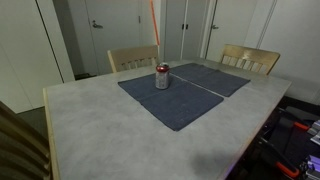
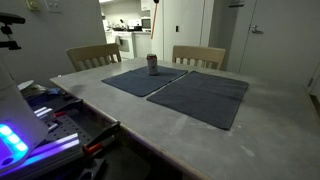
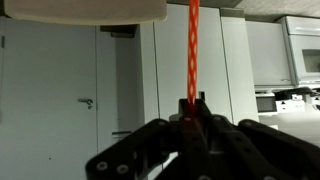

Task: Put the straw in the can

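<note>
Top centre of exterior view: one straw [image 1: 153, 22] hangs upright from upper edge, its lower end above and clear of one can [image 1: 162, 76]. Arm cut off above frame. Can stands mid-frame on far corner of left of two dark mats [image 1: 170, 105]; two chairs [image 1: 133, 58] behind table [image 1: 90, 120].

Exterior view: can [image 2: 153, 64] upper centre; straw too thin to make out.

Wrist view: gripper [image 3: 193, 108] enters from bottom edge, jaws pinched tight on straw [image 3: 193, 45], which runs straight up to top edge.

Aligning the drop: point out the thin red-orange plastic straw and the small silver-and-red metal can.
Straw [image 3: 193, 50]: wrist view, mid shaft.
Can [image 1: 162, 80]: in an exterior view, side wall.
</note>
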Controlling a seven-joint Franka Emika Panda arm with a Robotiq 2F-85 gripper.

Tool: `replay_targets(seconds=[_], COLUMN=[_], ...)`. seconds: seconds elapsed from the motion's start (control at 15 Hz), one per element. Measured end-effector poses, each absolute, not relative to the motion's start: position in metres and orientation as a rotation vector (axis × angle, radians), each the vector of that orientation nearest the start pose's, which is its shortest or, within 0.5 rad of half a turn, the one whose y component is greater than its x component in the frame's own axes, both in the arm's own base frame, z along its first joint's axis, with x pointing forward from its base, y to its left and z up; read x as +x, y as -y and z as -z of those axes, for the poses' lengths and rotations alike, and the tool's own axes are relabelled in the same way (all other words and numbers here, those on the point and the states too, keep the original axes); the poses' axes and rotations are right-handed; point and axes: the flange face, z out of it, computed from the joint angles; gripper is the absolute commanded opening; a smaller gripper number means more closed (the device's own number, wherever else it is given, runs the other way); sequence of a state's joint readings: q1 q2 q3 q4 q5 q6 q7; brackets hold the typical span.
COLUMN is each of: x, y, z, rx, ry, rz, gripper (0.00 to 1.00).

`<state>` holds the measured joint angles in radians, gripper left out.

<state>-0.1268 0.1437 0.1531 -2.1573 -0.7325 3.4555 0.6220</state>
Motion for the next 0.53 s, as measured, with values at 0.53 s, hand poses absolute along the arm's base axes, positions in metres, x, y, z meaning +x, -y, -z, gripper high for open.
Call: replay_targets(seconds=[0.53], x=[0.585], y=[-0.070], z=[-0.430], rx=[-2.557], ry=[0.148], rz=[1.458], gripper=[0.02])
